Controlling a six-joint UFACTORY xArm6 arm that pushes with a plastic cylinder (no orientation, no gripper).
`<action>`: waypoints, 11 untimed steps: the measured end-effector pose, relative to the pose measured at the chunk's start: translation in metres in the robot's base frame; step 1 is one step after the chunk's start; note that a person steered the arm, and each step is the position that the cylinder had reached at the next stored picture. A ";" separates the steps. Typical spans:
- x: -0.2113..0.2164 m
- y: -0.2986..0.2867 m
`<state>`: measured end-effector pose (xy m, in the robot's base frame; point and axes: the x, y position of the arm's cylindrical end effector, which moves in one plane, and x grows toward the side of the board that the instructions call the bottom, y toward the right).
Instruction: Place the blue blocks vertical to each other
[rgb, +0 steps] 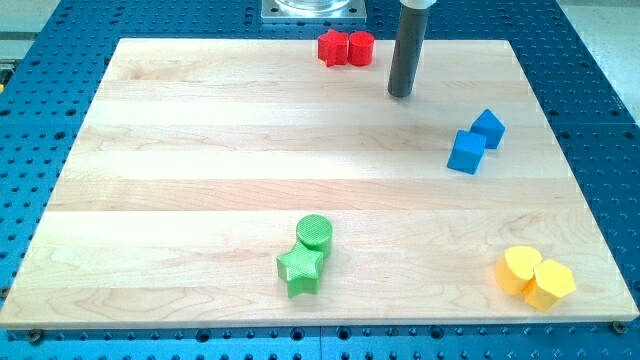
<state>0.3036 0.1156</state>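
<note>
Two blue blocks lie at the view's right: a blue cube (466, 152) and a second blue block (488, 128) touching its upper-right corner, so the pair runs diagonally. My tip (401, 95) is at the end of the dark rod, on the board up and to the left of the blue blocks, with a clear gap between them. It touches no block.
A red star (331, 47) and a red cylinder (361, 48) sit together at the top edge, left of the rod. A green cylinder (314, 232) and green star (300, 269) lie at bottom centre. Two yellow blocks (536, 278) sit at bottom right on the wooden board (180, 170).
</note>
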 end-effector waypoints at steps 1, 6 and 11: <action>0.000 0.000; 0.105 0.154; 0.097 0.026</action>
